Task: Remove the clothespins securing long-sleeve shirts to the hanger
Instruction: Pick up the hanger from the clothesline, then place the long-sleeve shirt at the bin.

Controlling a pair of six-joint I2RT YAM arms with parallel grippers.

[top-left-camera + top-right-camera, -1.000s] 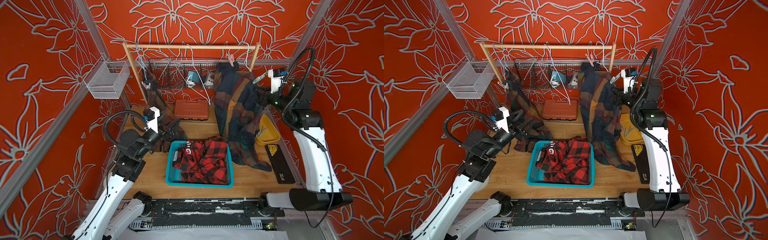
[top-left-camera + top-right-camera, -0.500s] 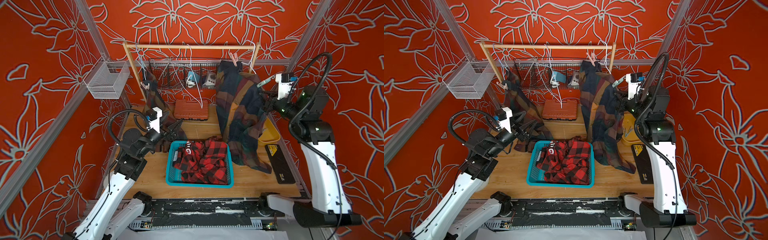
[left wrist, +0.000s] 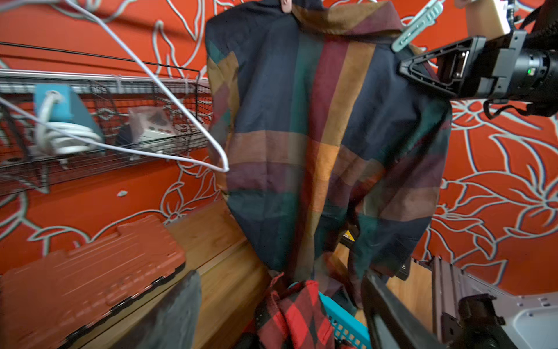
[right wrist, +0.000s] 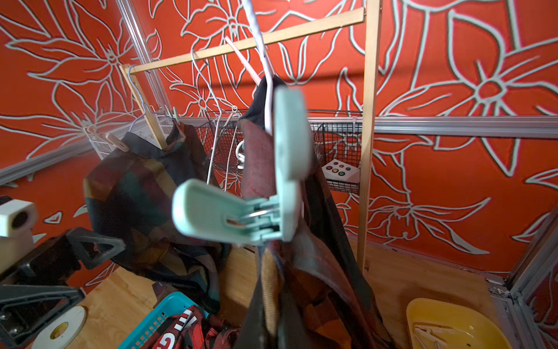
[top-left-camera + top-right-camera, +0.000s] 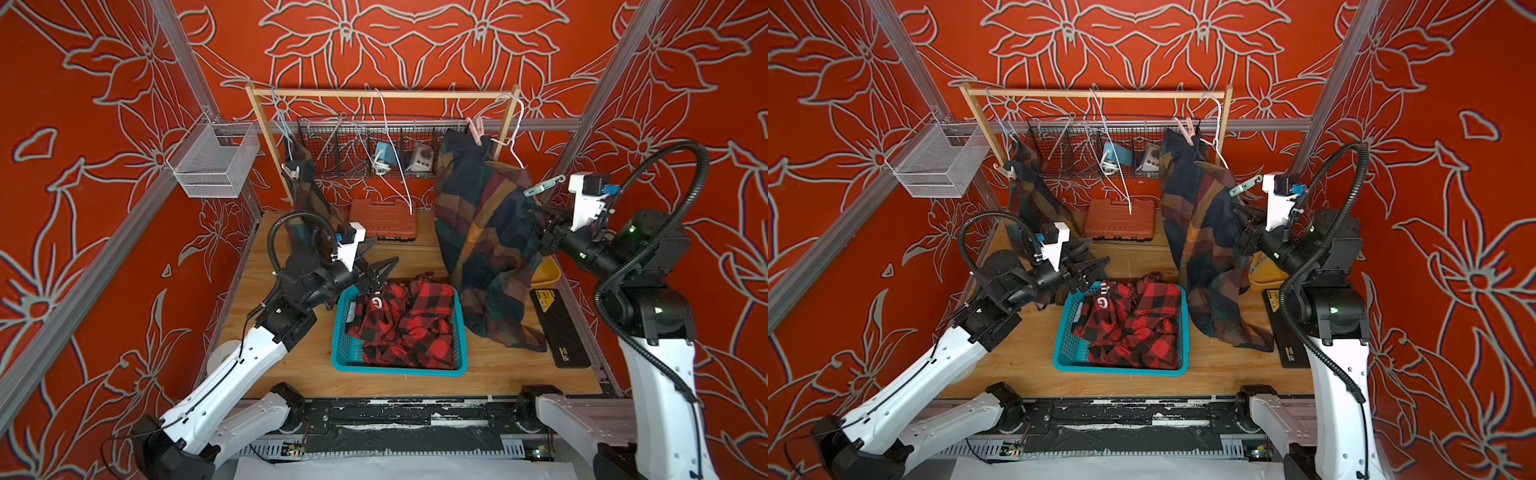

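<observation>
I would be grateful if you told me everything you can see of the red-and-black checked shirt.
The red-and-black checked shirt looks like soft woven fabric. It lies crumpled inside the teal plastic basket, which stands on the wooden table. White lettering shows on a dark patch of the shirt. It fills most of the basket, and its folds rise above the back rim.

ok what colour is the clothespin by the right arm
Mint green clothespin; it shows best in the right wrist view.
</observation>
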